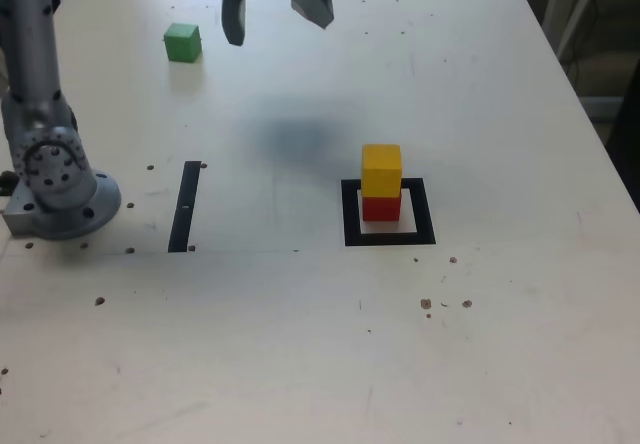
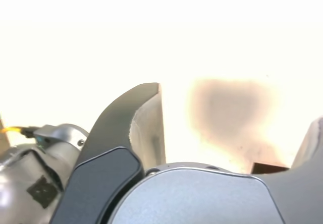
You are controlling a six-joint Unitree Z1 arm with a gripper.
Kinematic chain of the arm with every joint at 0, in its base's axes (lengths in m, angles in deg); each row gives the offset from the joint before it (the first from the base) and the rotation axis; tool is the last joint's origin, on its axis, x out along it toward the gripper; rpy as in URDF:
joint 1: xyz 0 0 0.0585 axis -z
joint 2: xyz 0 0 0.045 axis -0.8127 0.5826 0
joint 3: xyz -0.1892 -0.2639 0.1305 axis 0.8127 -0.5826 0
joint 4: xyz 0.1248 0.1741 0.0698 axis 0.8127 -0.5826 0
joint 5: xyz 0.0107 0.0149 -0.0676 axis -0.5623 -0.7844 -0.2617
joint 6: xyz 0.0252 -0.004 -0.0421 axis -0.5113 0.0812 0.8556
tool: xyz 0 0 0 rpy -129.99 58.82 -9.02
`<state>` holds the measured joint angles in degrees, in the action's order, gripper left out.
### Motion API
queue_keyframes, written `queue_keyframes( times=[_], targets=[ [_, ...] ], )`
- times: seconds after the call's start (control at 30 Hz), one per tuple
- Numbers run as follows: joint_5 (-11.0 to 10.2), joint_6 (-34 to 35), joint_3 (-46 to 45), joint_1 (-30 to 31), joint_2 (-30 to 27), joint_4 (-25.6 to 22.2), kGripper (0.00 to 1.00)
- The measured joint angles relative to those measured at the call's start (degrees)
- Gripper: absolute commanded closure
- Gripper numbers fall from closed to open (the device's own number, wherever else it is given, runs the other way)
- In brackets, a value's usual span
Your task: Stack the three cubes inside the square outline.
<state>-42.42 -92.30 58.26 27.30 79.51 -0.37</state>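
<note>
A yellow cube (image 1: 381, 170) sits squarely on top of a red cube (image 1: 380, 207), and this stack of two stands inside the black square outline (image 1: 350, 214) near the table's middle. The green cube (image 1: 182, 42) rests alone on the table at the exterior view's far left. My gripper (image 1: 279, 26) hangs high above the table to the right of the green cube in the exterior view, open and holding nothing. The wrist view shows the gripper (image 2: 232, 123) with its fingers (image 2: 146, 113) spread over the washed-out pale tabletop; no cube is visible there.
A thin black strip (image 1: 185, 206) lies flat to the left of the outline in the exterior view. The arm's grey base (image 1: 60, 189) stands at the table's left edge. The table's right edge (image 1: 600, 134) runs close to background clutter.
</note>
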Motion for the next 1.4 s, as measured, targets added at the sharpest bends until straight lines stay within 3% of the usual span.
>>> queue_keyframes(
  times=[0.17,0.3,0.57,0.9,1.1,1.27,1.4],
  targets=[
    [-0.78,-5.85,-0.01,-10.26,-0.54,0.08,0.01],
    [-1.33,-7.59,0.44,-14.84,-0.57,0.10,0.01],
    [-6.87,-9.35,0.32,-22.95,0.70,0.42,0.01],
    [-10.60,-17.39,0.41,-32.28,5.51,5.42,0.01],
    [-10.93,-27.58,1.87,-35.61,8.51,8.44,0.01],
    [-10.91,-30.33,2.65,-37.39,10.87,9.18,0.01],
    [-9.42,-32.29,2.79,-38.67,12.39,10.56,0.01]
  ],
)
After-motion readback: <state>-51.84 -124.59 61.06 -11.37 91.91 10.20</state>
